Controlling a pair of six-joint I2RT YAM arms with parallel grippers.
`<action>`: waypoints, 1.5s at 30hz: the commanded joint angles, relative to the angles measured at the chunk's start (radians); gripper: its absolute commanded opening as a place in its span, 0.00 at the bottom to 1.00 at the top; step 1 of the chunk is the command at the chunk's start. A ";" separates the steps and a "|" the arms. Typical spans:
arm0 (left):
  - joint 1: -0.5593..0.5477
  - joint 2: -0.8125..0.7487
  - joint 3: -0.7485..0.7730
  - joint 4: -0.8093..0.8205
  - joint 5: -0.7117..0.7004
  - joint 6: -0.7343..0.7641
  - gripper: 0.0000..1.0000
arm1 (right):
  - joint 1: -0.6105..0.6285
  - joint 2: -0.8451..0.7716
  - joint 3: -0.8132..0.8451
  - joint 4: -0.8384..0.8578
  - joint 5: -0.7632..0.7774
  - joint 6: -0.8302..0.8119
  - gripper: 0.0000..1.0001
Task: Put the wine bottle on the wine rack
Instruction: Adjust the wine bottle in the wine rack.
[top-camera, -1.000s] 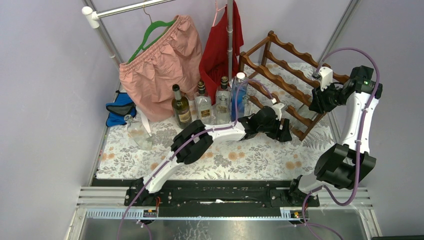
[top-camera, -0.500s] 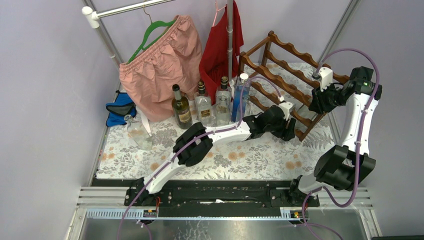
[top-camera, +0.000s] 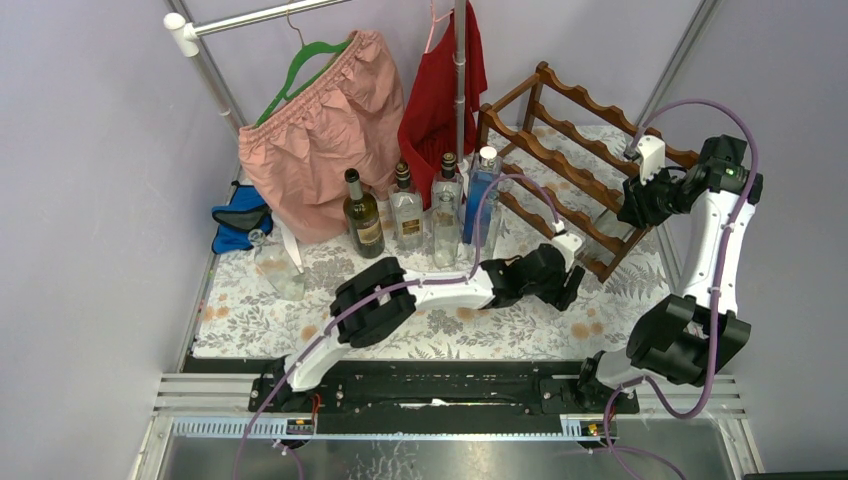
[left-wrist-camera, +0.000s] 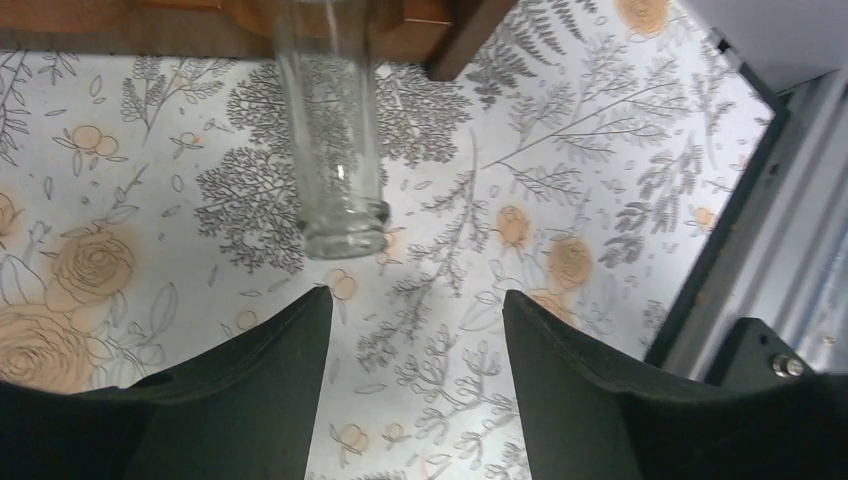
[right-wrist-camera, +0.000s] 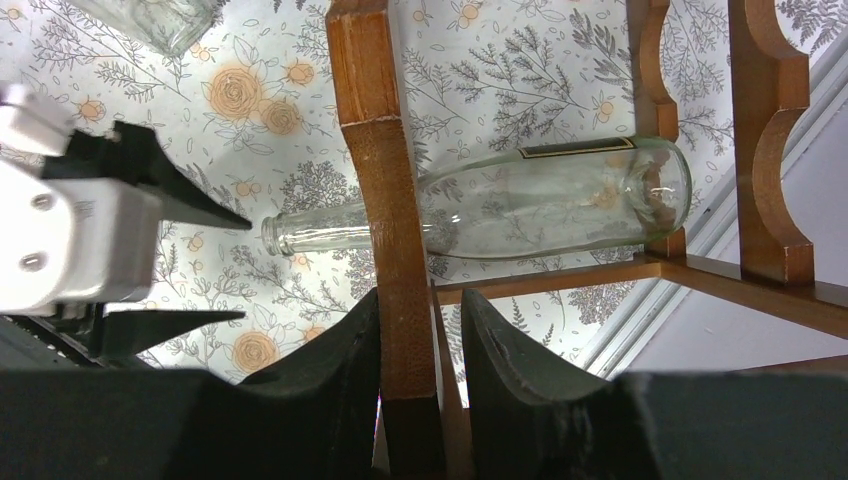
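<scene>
1. Wine rack (top-camera: 562, 153) stands at the far right of the table with the bottle on its lowest tier; the placing looks all but done, and what is left is a clean let-go
2. Right gripper (right-wrist-camera: 420, 310) is pressed together on a front upright (right-wrist-camera: 385, 150) of the rack, pinching the wood to steady the frame; it should hold firm without twisting until the other arm is clear, since a nudge could roll the glass
3. Left gripper (left-wrist-camera: 415, 300) hovers low just in front of the rack, fingers spread wide with nothing between them; it should draw straight back along the line of the neck, fingers apart and level so that neither catches the lip
4. Wine bottle (right-wrist-camera: 540, 195), clear glass with a dark-edged label, lies on its side across the bottom rails, base toward the back and neck poking past the front rail; I cannot tell whether it sits fully in a scallop, so check before the right arm lets go
5. Bottle's mouth (left-wrist-camera: 345, 225) sits apart from both left fingers, just ahead of them, where a careless retreat would knock it
</scene>
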 joint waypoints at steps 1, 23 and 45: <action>-0.007 -0.099 -0.072 0.184 -0.057 -0.060 0.70 | -0.002 -0.031 -0.035 -0.059 0.021 0.011 0.23; -0.105 -0.477 -0.834 0.853 -0.151 -0.436 0.68 | -0.003 -0.220 -0.165 -0.092 0.163 -0.063 0.00; -0.176 -0.012 -0.832 1.504 -0.419 -0.998 0.73 | -0.003 -0.319 -0.240 -0.129 0.086 -0.072 0.00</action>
